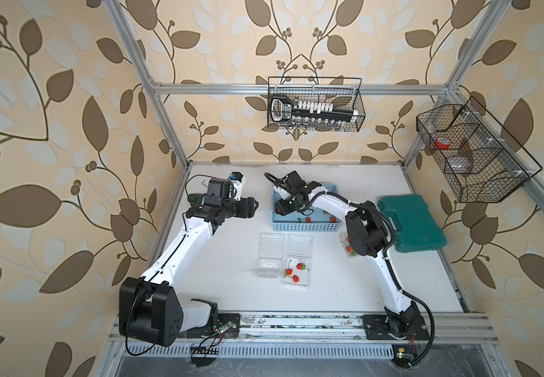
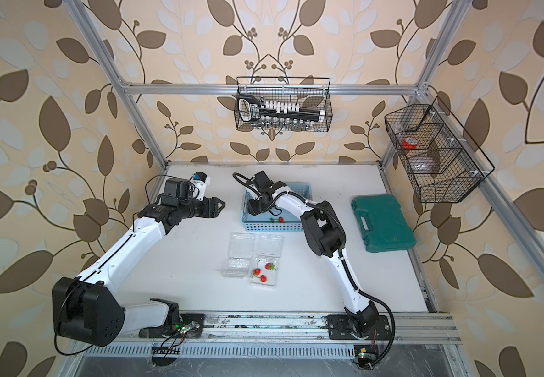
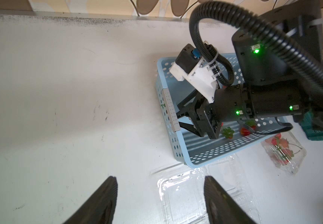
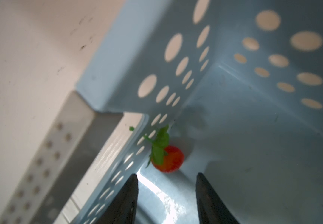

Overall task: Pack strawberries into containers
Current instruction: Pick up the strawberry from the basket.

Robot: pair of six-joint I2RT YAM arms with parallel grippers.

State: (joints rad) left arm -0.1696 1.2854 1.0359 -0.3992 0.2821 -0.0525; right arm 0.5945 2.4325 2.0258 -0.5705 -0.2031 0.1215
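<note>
A green case (image 1: 412, 222) lies near the blue perforated basket (image 1: 296, 227).

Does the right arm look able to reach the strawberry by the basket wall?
Probably yes: the right gripper is open inside the basket with the strawberry just ahead, though the wall beside it may make the grasp tight.

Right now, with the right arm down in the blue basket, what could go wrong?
1. The strawberry sits tight against the wall of the basket; one of the right gripper's open fingers may strike that wall and shove the basket.
2. Its stem seems to poke through a wall hole, so lifting could snag it.
3. A shifting basket could nudge the open containers just beside it.
</note>
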